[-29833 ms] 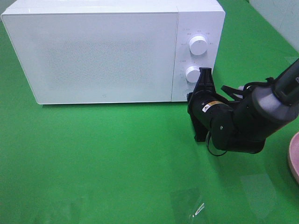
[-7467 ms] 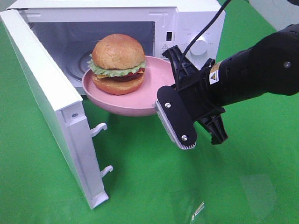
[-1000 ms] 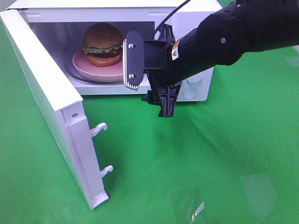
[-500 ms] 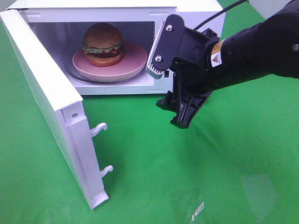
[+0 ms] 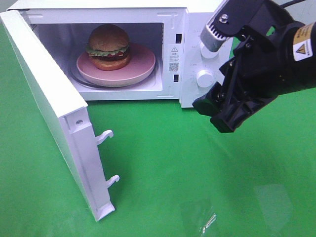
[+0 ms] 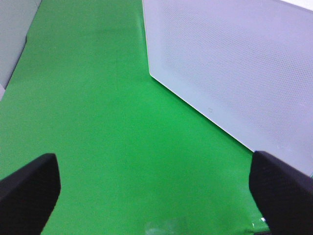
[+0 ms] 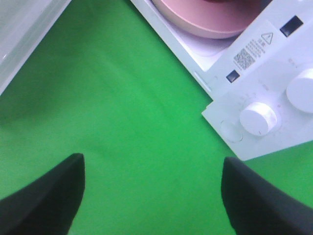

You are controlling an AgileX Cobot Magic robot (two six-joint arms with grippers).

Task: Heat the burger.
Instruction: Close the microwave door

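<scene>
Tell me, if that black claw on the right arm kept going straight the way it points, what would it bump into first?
Most likely the green cloth on the table, just in front of the white microwave oven's knob panel. The open right gripper points down at bare cloth, though depth is unclear.

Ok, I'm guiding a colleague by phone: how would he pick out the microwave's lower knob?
Start at the white microwave, door swung open, on the green cloth. Right of its opening is a panel with two white knobs, one above the other. The lower knob is fully in view; the upper knob is partly hidden by the right gripper.
</scene>
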